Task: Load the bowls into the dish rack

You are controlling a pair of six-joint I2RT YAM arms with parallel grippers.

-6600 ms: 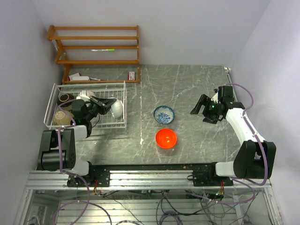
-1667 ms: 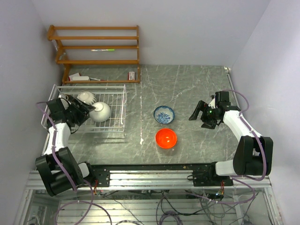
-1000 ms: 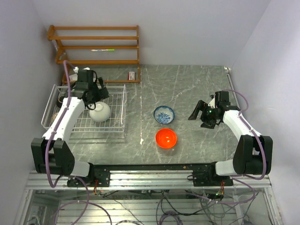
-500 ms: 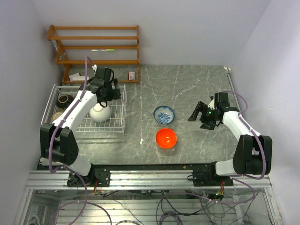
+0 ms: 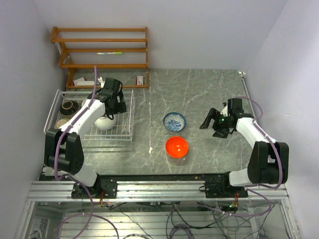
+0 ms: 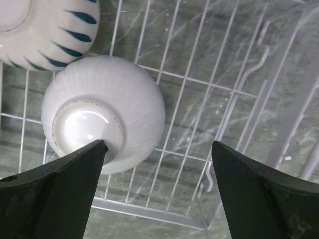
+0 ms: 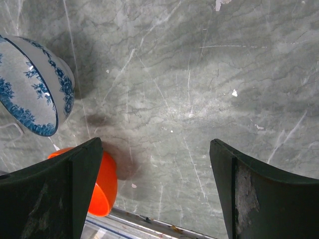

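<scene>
The white wire dish rack (image 5: 132, 117) stands at the left. A plain white bowl (image 5: 103, 123) lies upside down in it, with a black bowl (image 5: 69, 106) and a tan bowl (image 5: 62, 123) at its left end. My left gripper (image 5: 118, 103) hovers open over the rack's right part and holds nothing. In the left wrist view the white bowl (image 6: 102, 127) is by the left fingertip, and a white bowl with blue strokes (image 6: 45, 30) lies beyond it. The blue-and-white bowl (image 5: 174, 121) and the orange bowl (image 5: 176, 146) sit on the table. My right gripper (image 5: 210, 123) is open, to their right.
A wooden slatted shelf (image 5: 102, 50) stands against the back wall behind the rack, with small items under it. The right wrist view shows the blue-and-white bowl (image 7: 32, 94) and the orange bowl (image 7: 97, 191) left of the fingers, with the table's near edge (image 7: 149, 221) below.
The left arm let go of the white bowl in the rack, swung round to the rack's back right and came slightly nearer. The right arm has barely moved.
</scene>
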